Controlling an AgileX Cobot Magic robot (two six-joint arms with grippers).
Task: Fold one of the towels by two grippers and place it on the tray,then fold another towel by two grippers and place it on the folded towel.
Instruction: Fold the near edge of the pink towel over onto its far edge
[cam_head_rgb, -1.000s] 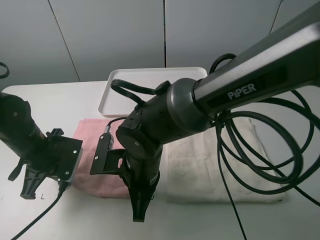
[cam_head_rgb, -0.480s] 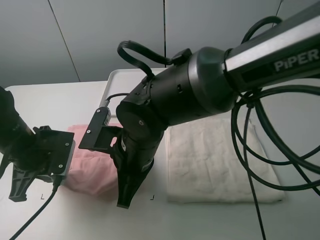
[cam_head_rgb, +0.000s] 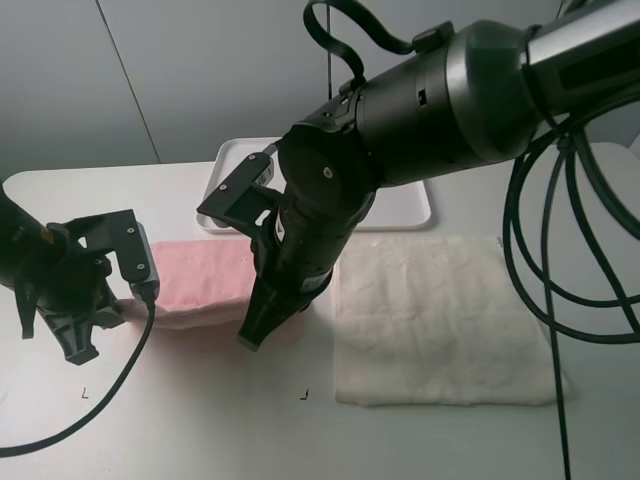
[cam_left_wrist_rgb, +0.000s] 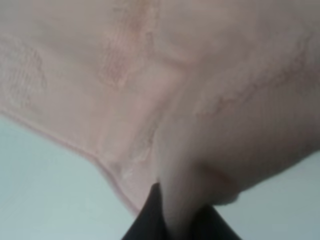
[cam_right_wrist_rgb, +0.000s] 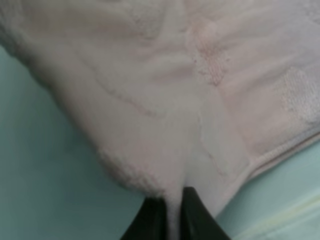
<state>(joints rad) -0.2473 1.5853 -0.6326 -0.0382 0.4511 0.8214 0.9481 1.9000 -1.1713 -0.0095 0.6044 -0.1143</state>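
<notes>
Two grippers are clamped tight on the pink towel, one at each end. The left gripper has a fold of pink cloth pinched between its black jaws, with the cloth bunching up out of the tips. The right gripper pinches a thin edge of the same towel, its jaws nearly meeting around it. Seen from above, the towel stretches between them as a wide, shallow band, its far part resting on the table and its gripped edge raised. It sits just in front of the tray, not on it, and just left of the cream towel, which lies flat and spread out.

White tabletop carries two small black corner marks near the front. Black cables loop down from the right arm over the cream towel's far side. Grey wall panels stand behind the table.
</notes>
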